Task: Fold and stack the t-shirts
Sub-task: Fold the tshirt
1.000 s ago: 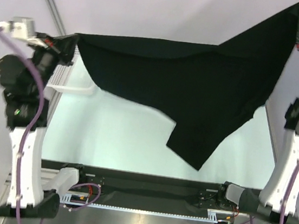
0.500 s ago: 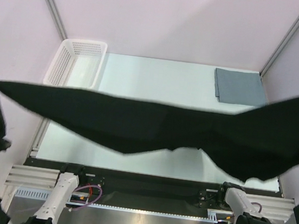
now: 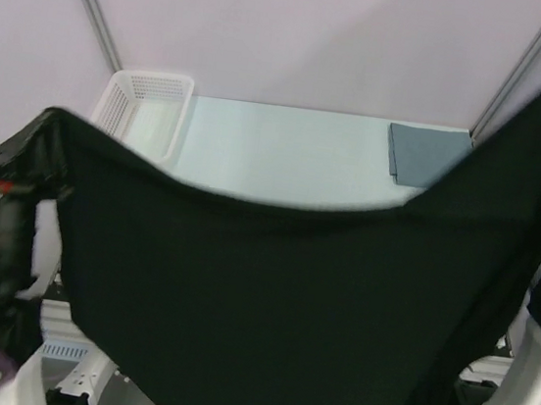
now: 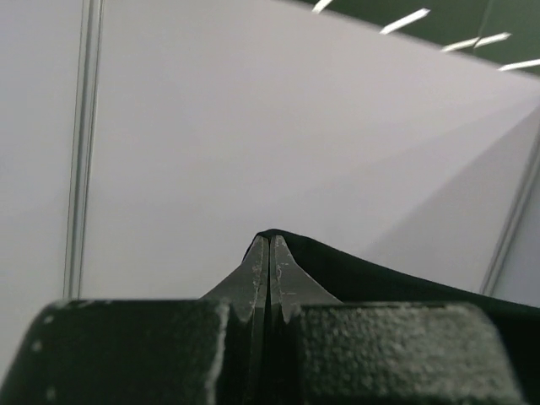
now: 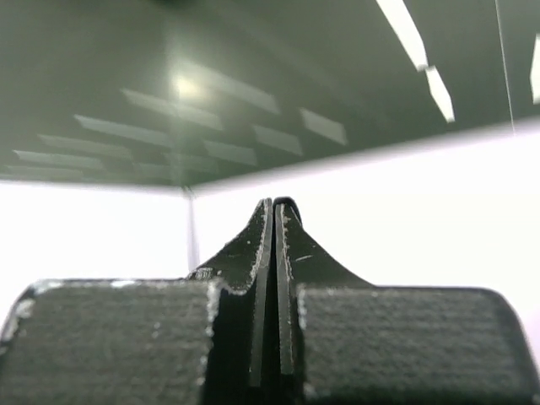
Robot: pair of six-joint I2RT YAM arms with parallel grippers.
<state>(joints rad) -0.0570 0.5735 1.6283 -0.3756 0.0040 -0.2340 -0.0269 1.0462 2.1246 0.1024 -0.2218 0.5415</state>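
The top camera looks down from above and behind the arms onto the desk [image 3: 286, 155]. The black t-shirt [image 3: 267, 311] hangs close to its lens and fills the near half. The left wrist camera sits just behind the left claw [image 4: 268, 253], tilted up at a pale wall [image 4: 211, 126], and shares that shirt's edge with the top view. The right wrist camera, behind the right claw [image 5: 274, 219], faces the ceiling lights [image 5: 405, 34].

Bright, even light; black shirt [image 3: 267, 311] edges blurred.
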